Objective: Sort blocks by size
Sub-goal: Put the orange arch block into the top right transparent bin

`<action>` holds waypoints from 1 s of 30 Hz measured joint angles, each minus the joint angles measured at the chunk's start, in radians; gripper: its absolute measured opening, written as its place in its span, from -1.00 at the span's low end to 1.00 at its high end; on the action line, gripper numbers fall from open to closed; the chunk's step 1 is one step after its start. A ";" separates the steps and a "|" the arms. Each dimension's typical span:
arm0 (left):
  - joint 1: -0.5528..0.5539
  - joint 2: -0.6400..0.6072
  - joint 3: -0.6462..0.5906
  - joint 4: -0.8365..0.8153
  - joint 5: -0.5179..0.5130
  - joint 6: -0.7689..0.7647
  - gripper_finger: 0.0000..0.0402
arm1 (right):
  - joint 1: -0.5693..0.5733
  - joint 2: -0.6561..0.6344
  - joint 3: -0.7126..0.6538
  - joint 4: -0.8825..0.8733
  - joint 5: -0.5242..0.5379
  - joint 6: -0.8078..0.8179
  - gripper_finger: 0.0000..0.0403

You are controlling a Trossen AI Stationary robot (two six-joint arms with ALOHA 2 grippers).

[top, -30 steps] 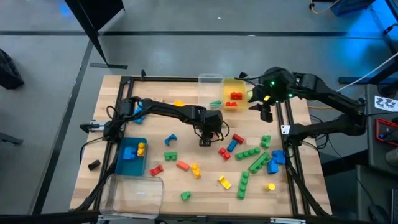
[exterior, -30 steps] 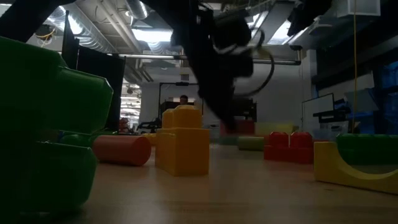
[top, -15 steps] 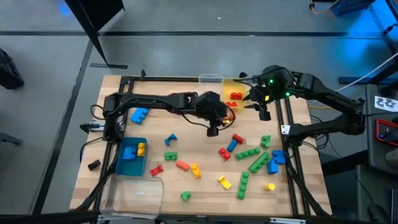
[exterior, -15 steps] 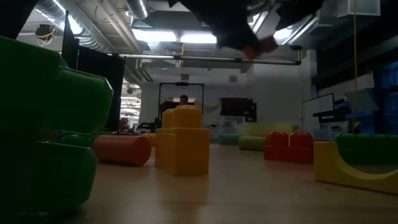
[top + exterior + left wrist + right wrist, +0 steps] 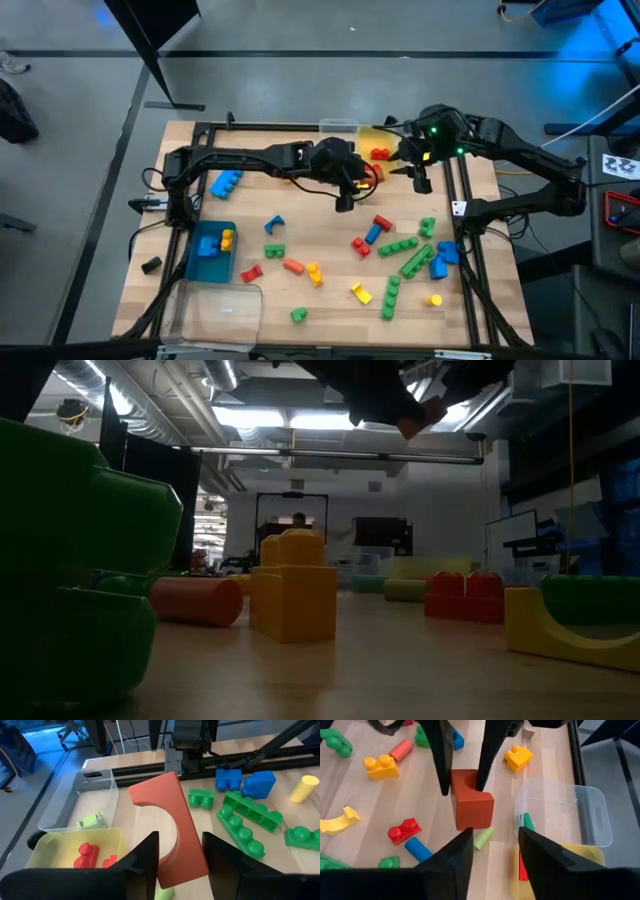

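Observation:
My left gripper (image 5: 344,203) is shut on a red arch-shaped block (image 5: 471,805), held high above the table's middle, just near of the yellow bin (image 5: 385,138). The block also shows in the left wrist view (image 5: 172,820) and at the top of the low view (image 5: 420,418). My right gripper (image 5: 420,182) is open and empty, hovering at the yellow bin's right side. Many loose blocks lie on the table, among them a yellow one (image 5: 314,272), a red one (image 5: 361,245) and long green ones (image 5: 415,260). My left gripper pinches the red arch block between its two fingers (image 5: 442,775), at the block's upper end beside the notch (image 5: 456,780). The fingers point slantwise to the right, more level than down. The block hangs below them, a little tilted, lifted clear of the table.
The yellow bin holds red blocks (image 5: 379,153); a clear bin (image 5: 338,127) with a light green block stands beside it. A blue bin (image 5: 210,250) and a clear bin (image 5: 215,305) stand at the near left. Black rails (image 5: 465,230) frame the table.
My left gripper has risen from the table's middle with the red arch block and moved toward the far edge and the yellow bin. The block, down near the table a second ago, now hangs lifted clear.

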 joint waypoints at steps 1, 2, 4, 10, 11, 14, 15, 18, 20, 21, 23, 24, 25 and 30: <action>0.002 0.000 0.000 0.004 -0.001 0.000 -0.43 | 0.000 0.007 0.000 0.004 0.000 0.003 -0.16; 0.002 0.000 0.000 0.007 -0.003 0.000 -0.44 | 0.000 0.017 0.000 0.009 0.004 0.003 -0.10; 0.005 0.000 0.000 0.007 -0.006 0.000 -0.43 | 0.000 0.036 0.000 0.021 0.013 0.004 0.02; 0.009 0.000 -0.002 -0.002 -0.006 0.002 -0.43 | -0.001 0.085 0.000 0.005 -0.007 -0.018 0.31; 0.010 0.001 -0.002 -0.006 -0.004 0.005 -0.43 | -0.001 0.090 0.000 0.005 -0.016 -0.034 0.33; 0.011 0.001 -0.002 -0.014 -0.003 0.023 -0.43 | -0.001 0.102 0.000 0.003 -0.040 -0.060 0.36; 0.011 0.001 -0.002 -0.019 -0.002 0.025 -0.43 | -0.001 0.103 0.000 0.003 -0.042 -0.061 0.36; 0.011 0.001 -0.002 -0.032 -0.007 0.022 -0.42 | -0.001 0.104 0.000 -0.013 -0.046 -0.061 0.37; 0.013 0.001 -0.002 -0.050 -0.011 0.023 -0.43 | 0.000 0.104 0.000 -0.035 -0.041 -0.061 0.37; 0.014 0.001 -0.002 -0.056 -0.011 0.023 -0.43 | 0.000 0.104 0.000 -0.045 -0.037 -0.061 0.37; 0.014 0.001 -0.002 -0.068 -0.011 0.023 -0.43 | 0.000 0.104 0.000 -0.065 -0.033 -0.061 0.37; 0.013 0.001 -0.002 -0.072 -0.011 0.023 -0.43 | 0.000 0.104 0.000 -0.069 -0.033 -0.061 0.37; 0.013 0.001 -0.002 -0.069 -0.011 0.022 -0.42 | 0.000 0.104 0.000 -0.067 -0.032 -0.061 0.37; 0.010 0.001 -0.002 -0.058 -0.009 0.019 -0.43 | 0.000 0.104 0.000 -0.040 -0.028 -0.061 0.37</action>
